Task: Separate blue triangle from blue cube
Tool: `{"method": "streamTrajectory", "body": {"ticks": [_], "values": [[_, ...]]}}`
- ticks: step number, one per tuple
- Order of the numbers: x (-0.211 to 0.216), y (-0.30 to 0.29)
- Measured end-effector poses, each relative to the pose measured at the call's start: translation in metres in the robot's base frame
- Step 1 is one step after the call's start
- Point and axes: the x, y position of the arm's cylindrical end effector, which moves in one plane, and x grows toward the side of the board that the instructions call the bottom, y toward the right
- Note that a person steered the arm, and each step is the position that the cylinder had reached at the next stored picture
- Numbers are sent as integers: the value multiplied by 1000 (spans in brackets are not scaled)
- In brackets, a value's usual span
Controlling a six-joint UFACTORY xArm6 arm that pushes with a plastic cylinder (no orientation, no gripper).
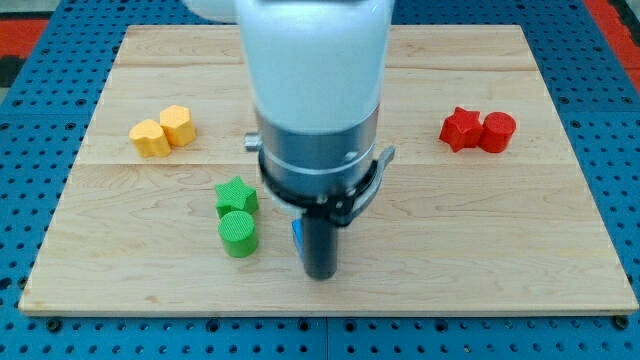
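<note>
Pale wooden counter (500, 230) carrying two yellow blocks (162, 131) upper left, red pair (478, 130) upper right, green star (236, 195) touching green cylinder (238, 233) lower centre-left, blue sliver (297, 233) beside them

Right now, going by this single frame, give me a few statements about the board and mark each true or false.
1. The two yellow blocks touch each other. True.
2. The red blocks lie at the view's left. False: they lie at the view's right.
3. My tip is right of the green cylinder. True.
4. Both blue blocks show fully. False: only a blue sliver shows beside the rod.
5. The green star lies below the green cylinder. False: it lies above, touching it.
</note>
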Motion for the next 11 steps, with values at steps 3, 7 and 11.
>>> {"method": "streamTrajectory", "body": {"ticks": [3, 7, 11], "values": [[-100, 30], [-196, 162], [-207, 64]]}}
